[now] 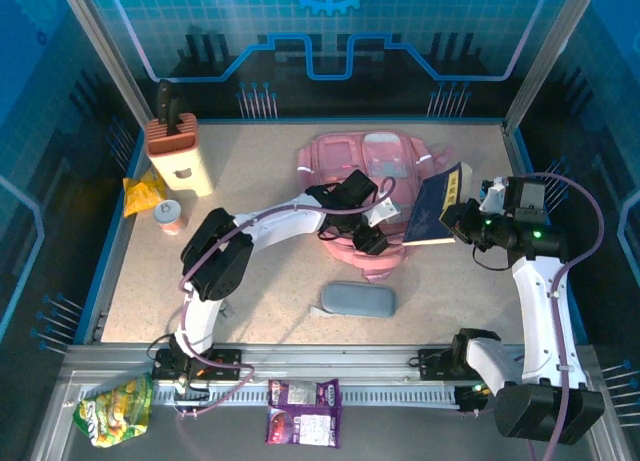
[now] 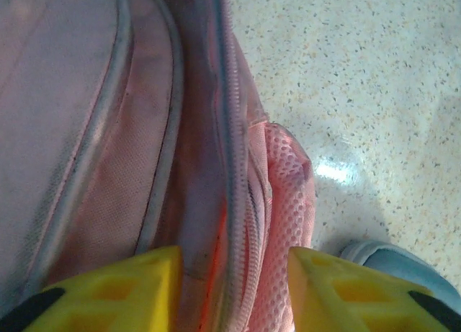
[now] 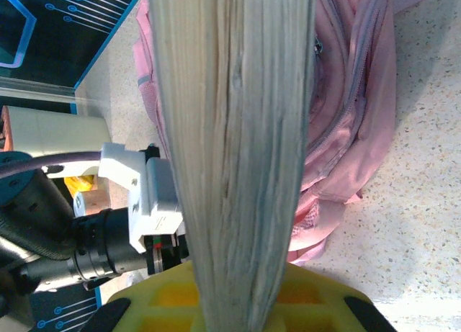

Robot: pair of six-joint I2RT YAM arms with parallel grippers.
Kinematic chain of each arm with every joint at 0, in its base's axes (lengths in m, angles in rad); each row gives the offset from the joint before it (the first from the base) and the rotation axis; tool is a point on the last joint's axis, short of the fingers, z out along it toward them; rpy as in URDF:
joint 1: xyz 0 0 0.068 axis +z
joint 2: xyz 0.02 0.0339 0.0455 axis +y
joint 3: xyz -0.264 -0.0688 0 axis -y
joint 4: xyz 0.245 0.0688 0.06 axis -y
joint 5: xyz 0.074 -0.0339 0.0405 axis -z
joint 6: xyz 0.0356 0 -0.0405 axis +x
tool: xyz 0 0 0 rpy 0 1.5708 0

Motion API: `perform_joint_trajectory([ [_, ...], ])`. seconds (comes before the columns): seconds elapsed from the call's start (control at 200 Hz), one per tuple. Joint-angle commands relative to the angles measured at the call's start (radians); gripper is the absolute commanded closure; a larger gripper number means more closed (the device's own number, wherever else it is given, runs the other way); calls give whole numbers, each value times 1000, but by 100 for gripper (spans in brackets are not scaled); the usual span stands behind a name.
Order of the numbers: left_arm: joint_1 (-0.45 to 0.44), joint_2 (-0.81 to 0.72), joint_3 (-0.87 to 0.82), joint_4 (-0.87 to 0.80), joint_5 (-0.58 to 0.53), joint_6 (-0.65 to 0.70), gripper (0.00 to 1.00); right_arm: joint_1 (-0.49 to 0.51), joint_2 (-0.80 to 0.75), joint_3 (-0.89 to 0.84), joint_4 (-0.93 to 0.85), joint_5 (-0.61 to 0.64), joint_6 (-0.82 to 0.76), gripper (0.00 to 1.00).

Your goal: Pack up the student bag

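Logged bag (image 1: 375,171) flat on table (image 1: 270,281), left pincer (image 2: 234,289) astride its zip edge (hold on cloth: cannot tell), right pincer (image 3: 241,296) clamped on book (image 3: 230,130) beside it; liable to jam book against a sagging mouth through weak hold.

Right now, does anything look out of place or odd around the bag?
Two packets lie off the tabletop, on the metal ledge at the near edge: a green snack packet at the left and a purple snack packet nearer the middle. Nothing looks spilled or damaged; the pink student bag lies flat.
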Motion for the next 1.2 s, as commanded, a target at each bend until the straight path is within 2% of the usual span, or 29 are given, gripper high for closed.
perform_joint_trajectory([
  [0.0, -3, 32, 50, -58, 45, 3, 65, -22, -19, -11, 8, -41, -23, 90],
  [0.175, -2, 42, 69, -71, 42, 5, 90, -37, -28, -10, -9, -50, -29, 90],
  [0.285, 0, 16, 53, -37, 36, -10, 100, -42, -38, -5, -20, -52, -28, 90],
  [0.46, 4, -53, 46, -7, -21, -32, 100, -43, -55, 21, -61, -50, -38, 91],
  [0.67, 30, -171, 21, 49, -25, -61, 100, -44, -77, 81, -138, -27, -71, 90],
  [0.89, 63, -238, 123, 28, -125, -142, 100, -39, -94, 121, -213, -31, -64, 91],
  [1.056, 68, -268, 180, 68, -238, -155, 100, -7, -165, 43, -164, -40, -5, 91],
  [1.196, 81, -249, 269, 34, -320, -163, 100, 55, -173, -31, -116, -57, 45, 91],
])
